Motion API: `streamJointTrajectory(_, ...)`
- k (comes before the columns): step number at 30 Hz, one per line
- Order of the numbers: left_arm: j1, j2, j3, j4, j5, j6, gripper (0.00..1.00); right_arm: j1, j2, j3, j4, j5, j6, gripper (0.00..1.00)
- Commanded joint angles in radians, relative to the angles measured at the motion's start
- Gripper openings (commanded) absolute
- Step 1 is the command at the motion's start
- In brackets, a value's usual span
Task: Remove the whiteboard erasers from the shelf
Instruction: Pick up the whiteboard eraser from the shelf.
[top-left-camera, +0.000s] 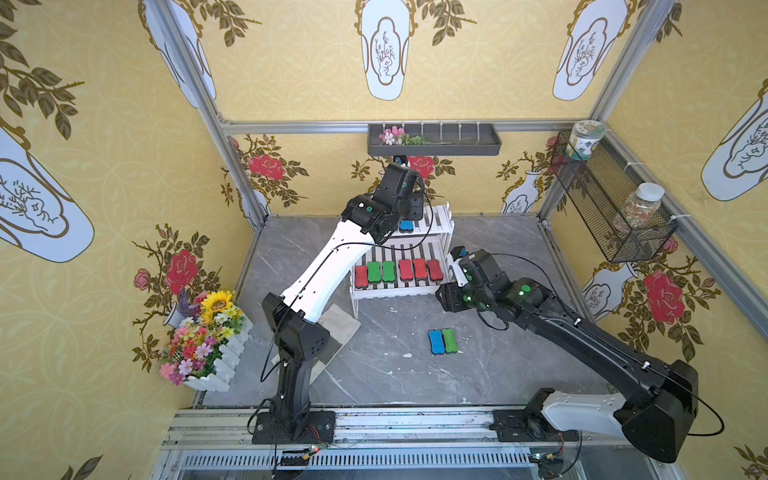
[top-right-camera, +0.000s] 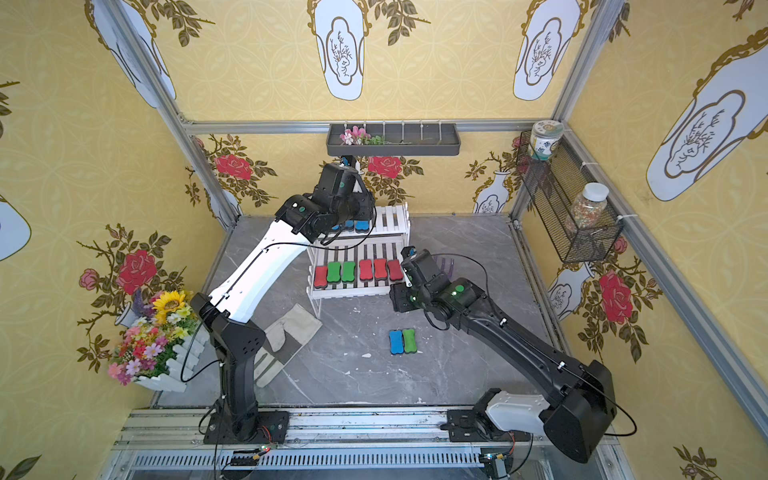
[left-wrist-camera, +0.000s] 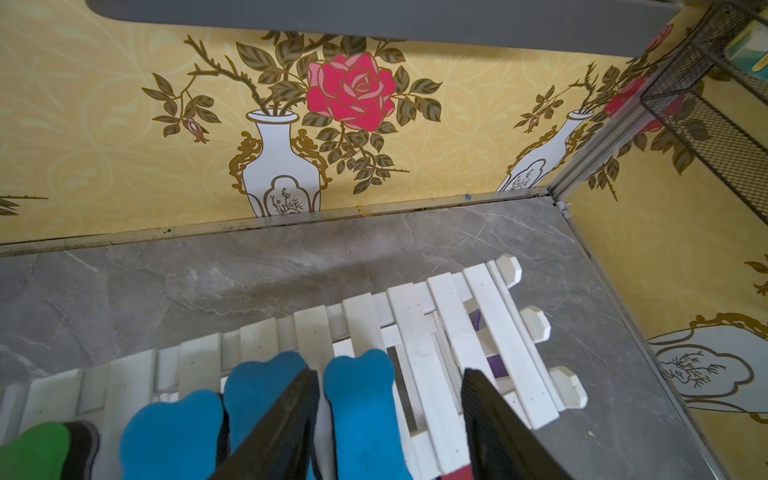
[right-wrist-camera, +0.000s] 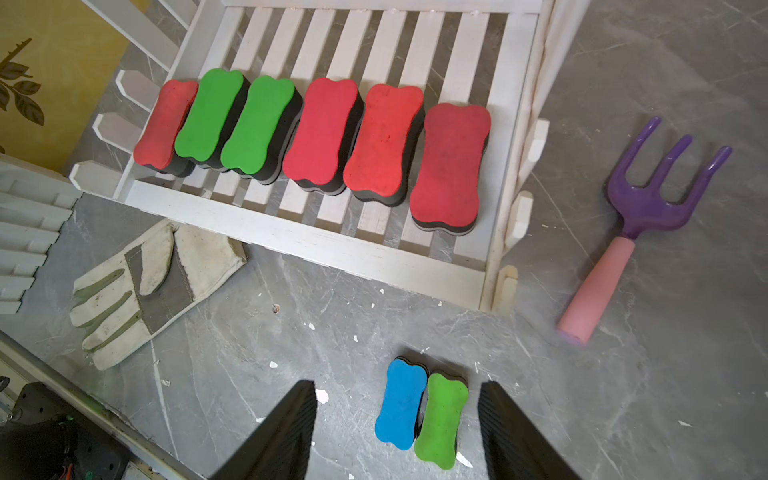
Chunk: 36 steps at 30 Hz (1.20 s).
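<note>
Since the white slatted two-tier shelf (top-left-camera: 395, 293) stands on thin legs, the left gripper (left-wrist-camera: 388, 395), half-open astride the top tier's end blue bone-shaped foam eraser (left-wrist-camera: 365, 415), could shove the rack or the neighbouring blue eraser (left-wrist-camera: 266, 386) in closing, while the right gripper (right-wrist-camera: 398, 390) gapes empty.

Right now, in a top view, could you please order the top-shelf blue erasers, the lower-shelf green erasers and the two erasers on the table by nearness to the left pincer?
1. Blue erasers: top tier of the shelf, right at the left pincer.
2. Green erasers: lower tier, below.
3. Table pair: out front on the table.
</note>
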Motion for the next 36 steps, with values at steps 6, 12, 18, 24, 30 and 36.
streamJointTrajectory(6, 0.01, 0.045, 0.022, -0.112, 0.038, 0.023, 0.57, -0.024, -0.034, -0.021, 0.006, -0.018, -0.009, 0.67)
streamJointTrajectory(12, 0.008, 0.04, -0.019, -0.106, 0.029, 0.019, 0.56, -0.032, -0.039, -0.027, 0.005, -0.028, -0.009, 0.67)
streamJointTrajectory(18, -0.001, 0.05, -0.022, -0.102, 0.018, 0.022, 0.55, -0.043, -0.05, -0.035, 0.007, -0.026, -0.009, 0.68)
streamJointTrajectory(24, -0.027, 0.076, -0.019, -0.118, -0.05, 0.049, 0.53, -0.052, -0.056, -0.041, 0.007, -0.028, -0.007, 0.68)
streamJointTrajectory(30, -0.039, 0.078, -0.018, -0.114, -0.094, 0.06, 0.46, -0.058, -0.059, -0.042, 0.01, -0.028, -0.005, 0.68)
streamJointTrajectory(36, -0.051, 0.054, -0.011, -0.069, -0.098, 0.059, 0.35, -0.062, -0.062, -0.046, 0.007, -0.026, -0.001, 0.68)
